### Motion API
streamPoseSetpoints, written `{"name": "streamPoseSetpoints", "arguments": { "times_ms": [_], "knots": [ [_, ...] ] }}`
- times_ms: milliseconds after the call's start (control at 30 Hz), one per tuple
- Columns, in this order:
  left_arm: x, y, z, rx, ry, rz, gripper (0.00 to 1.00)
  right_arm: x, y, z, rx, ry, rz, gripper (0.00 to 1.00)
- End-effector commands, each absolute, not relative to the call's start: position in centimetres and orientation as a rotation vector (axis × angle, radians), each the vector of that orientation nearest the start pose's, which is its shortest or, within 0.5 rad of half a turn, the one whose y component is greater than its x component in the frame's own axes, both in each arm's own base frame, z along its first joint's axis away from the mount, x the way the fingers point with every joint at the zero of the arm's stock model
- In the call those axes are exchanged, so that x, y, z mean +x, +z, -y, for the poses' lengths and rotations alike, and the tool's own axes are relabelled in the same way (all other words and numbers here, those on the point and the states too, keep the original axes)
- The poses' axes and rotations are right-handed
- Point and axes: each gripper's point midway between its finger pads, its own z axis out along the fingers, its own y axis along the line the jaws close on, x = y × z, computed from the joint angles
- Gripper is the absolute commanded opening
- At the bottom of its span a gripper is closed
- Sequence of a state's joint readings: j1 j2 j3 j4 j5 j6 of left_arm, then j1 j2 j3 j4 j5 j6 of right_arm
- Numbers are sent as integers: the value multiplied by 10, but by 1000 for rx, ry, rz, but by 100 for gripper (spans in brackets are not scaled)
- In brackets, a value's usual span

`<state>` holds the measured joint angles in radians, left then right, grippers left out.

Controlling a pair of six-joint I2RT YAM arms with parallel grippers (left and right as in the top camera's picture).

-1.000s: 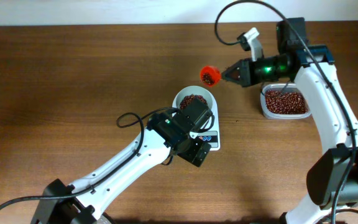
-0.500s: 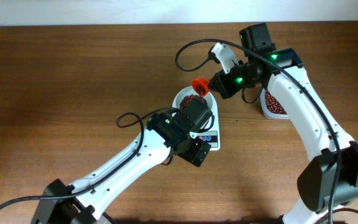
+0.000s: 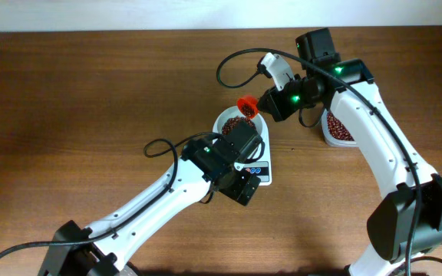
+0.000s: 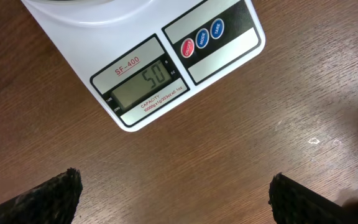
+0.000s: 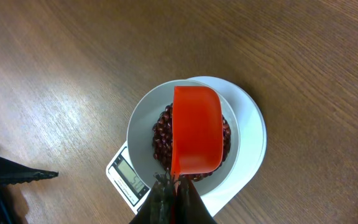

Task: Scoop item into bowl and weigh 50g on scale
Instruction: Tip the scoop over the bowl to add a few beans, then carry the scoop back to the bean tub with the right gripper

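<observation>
The white bowl holds a heap of dark reddish-brown beans and stands on the white square scale, whose display reads 50. My right gripper is shut on the handle of an orange scoop, held open side up over the bowl. The scoop also shows in the overhead view. My left gripper is open and empty above bare table in front of the scale's display. In the overhead view the left wrist covers most of the scale.
A clear plastic tub with more beans stands to the right of the scale, partly under my right arm. The wooden table stretches to the left and back.
A second ago the right gripper held the filled scoop right of the bowl; it moved left and brought it over the bowl. No motion in the last half second. The left arm stayed still.
</observation>
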<state>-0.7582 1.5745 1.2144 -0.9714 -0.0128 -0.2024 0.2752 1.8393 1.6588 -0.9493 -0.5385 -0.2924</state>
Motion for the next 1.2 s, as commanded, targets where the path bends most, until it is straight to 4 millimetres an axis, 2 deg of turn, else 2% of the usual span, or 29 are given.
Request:
{"name": "streamPoseSetpoints", "arguments": {
  "times_ms": [0,300,367,467,600,667,767,933,967,1167],
  "knots": [
    [241,111,224,811,-138,-2791,99,399,197,-206,-907,696,-2413,4],
    [241,111,224,811,-138,-2790,99,397,199,-209,-876,736,-2421,4],
    [241,111,224,811,-138,-2791,99,394,203,-215,-885,792,-2404,4],
    [241,111,224,811,-138,-2791,99,394,203,-214,-801,820,-2446,4],
    [241,111,224,811,-138,-2791,99,393,212,-212,-749,945,-2428,4],
    [241,111,224,811,-138,-2791,99,399,214,-200,-644,977,-2456,4],
    [241,111,224,811,-138,-2791,99,402,220,-187,-576,1055,-2445,4],
    [241,111,224,811,-138,-2791,99,410,223,-144,-399,1106,-2466,4],
    [241,111,224,811,-138,-2791,99,411,222,-134,-361,1101,-2475,4],
    [241,111,224,811,-138,-2791,99,420,217,-41,-45,1040,-2493,4]
  ]
}}
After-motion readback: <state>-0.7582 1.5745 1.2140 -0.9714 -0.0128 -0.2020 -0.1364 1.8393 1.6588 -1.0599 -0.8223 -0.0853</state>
